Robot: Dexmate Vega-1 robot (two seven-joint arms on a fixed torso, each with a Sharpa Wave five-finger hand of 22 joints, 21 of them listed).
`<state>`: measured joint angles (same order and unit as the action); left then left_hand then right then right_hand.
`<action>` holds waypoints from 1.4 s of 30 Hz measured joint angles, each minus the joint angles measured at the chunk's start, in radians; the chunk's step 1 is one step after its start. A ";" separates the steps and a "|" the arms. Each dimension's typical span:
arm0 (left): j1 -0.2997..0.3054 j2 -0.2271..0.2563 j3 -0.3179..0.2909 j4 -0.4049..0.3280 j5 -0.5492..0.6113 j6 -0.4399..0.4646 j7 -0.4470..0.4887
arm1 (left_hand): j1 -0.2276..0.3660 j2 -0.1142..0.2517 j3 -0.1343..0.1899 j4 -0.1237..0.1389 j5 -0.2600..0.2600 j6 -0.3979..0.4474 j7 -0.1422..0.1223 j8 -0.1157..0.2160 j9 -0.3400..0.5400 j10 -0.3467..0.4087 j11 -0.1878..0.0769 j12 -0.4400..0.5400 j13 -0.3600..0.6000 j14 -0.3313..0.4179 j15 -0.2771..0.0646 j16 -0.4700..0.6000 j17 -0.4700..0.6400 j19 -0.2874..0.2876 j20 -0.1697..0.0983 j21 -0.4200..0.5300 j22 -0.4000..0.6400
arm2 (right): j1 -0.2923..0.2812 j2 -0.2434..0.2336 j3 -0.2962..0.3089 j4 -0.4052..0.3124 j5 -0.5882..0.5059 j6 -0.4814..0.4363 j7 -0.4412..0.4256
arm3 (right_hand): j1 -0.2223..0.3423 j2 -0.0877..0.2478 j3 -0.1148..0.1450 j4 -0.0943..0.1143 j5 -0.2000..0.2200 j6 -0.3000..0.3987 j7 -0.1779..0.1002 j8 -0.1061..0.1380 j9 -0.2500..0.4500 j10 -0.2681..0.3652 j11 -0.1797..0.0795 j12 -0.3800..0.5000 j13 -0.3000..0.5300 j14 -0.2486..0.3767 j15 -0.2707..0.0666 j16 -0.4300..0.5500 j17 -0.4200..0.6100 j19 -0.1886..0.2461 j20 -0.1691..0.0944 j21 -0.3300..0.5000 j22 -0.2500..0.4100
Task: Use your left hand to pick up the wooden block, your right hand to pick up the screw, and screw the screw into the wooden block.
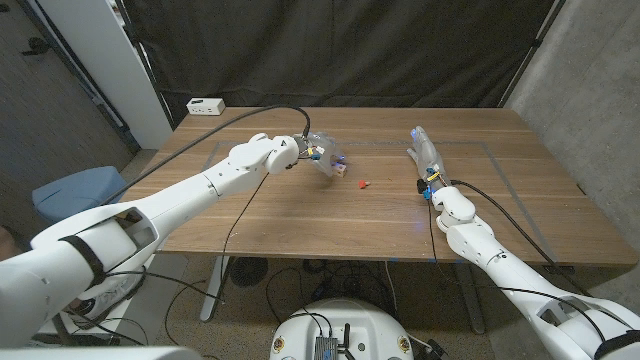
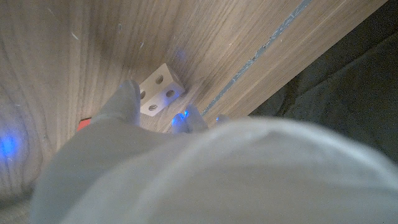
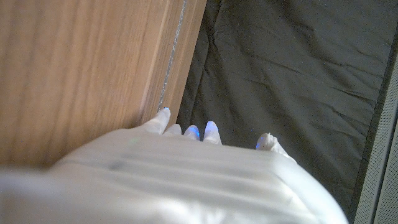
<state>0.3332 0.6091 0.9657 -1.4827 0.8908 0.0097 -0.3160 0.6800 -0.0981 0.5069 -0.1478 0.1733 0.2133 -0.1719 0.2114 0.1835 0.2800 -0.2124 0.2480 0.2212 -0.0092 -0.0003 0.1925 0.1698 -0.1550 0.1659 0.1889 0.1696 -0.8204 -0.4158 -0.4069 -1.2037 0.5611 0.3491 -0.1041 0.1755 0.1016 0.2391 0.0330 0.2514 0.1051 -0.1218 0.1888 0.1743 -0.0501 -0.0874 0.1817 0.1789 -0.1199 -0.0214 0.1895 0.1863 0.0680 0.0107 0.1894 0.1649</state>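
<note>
Head view: your left hand (image 1: 322, 157) hovers mid-table, fingers spread around the wooden block (image 1: 340, 169), grip unclear. Red screw (image 1: 364, 184) lies just beside it on bare table (image 1: 300, 215). Your right hand (image 1: 424, 152) stands fingers spread, holding nothing, well inside the right edge. No writing is legible.

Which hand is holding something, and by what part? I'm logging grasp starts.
Neither, as far as shows: the left hand reaches over the wooden block; the right hand is open.
</note>
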 measured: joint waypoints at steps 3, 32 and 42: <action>-0.003 -0.003 0.003 0.011 -0.002 -0.006 0.012 | 0.005 0.005 -0.004 -0.004 0.000 0.009 0.001 0.000 0.000 0.009 0.001 0.002 0.000 0.007 -0.007 0.004 0.000 0.000 0.000 0.000 0.000 | -0.003 0.000 0.001 -0.002 0.000 0.000 -0.002 | 0.000 0.000 0.000 0.000 0.000 0.000 0.000 0.000 0.000 0.000 0.000 0.000 0.000 0.000 0.000 0.000 0.000 0.000 0.000 0.000 0.000; -0.022 -0.025 0.047 0.077 0.031 -0.022 0.119 | 0.063 0.009 -0.023 -0.017 0.000 0.134 -0.020 0.027 0.005 0.131 -0.002 0.038 0.023 0.117 -0.037 0.015 0.000 0.073 -0.008 0.008 0.000 | -0.012 0.007 0.007 0.003 0.002 0.016 -0.017 | 0.000 0.000 0.004 -0.004 0.000 0.000 0.000 0.000 0.005 0.000 0.000 0.000 0.000 0.000 0.000 0.000 0.002 0.000 0.000 0.000 0.000; -0.018 -0.028 0.056 0.095 0.042 -0.022 0.162 | 0.085 0.005 -0.023 -0.017 0.004 0.152 -0.002 0.027 0.005 0.131 -0.002 0.038 0.028 0.129 -0.036 0.015 0.000 0.081 -0.009 0.008 0.000 | -0.016 0.008 0.010 0.004 0.000 0.023 -0.025 | 0.005 0.005 0.004 -0.004 0.000 -0.005 -0.005 0.000 0.005 0.000 0.000 0.000 0.000 0.000 0.000 0.000 0.002 0.000 0.000 0.000 0.000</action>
<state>0.3155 0.5812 1.0220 -1.3878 0.9324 -0.0122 -0.1540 0.7647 -0.0932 0.4841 -0.1647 0.1776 0.3653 -0.1734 0.2384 0.1887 0.4106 -0.2145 0.2857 0.2490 0.1195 -0.0360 0.2080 0.1697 -0.0740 0.1564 0.1972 0.1696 -0.8364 -0.4081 -0.3964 -1.1999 0.5612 0.3721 -0.1290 0.1808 0.1070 0.2431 0.0291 0.2514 0.0997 -0.1271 0.1888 0.1795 -0.0501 -0.0874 0.1817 0.1789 -0.1198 -0.0214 0.1894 0.1886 0.0679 0.0108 0.1894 0.1649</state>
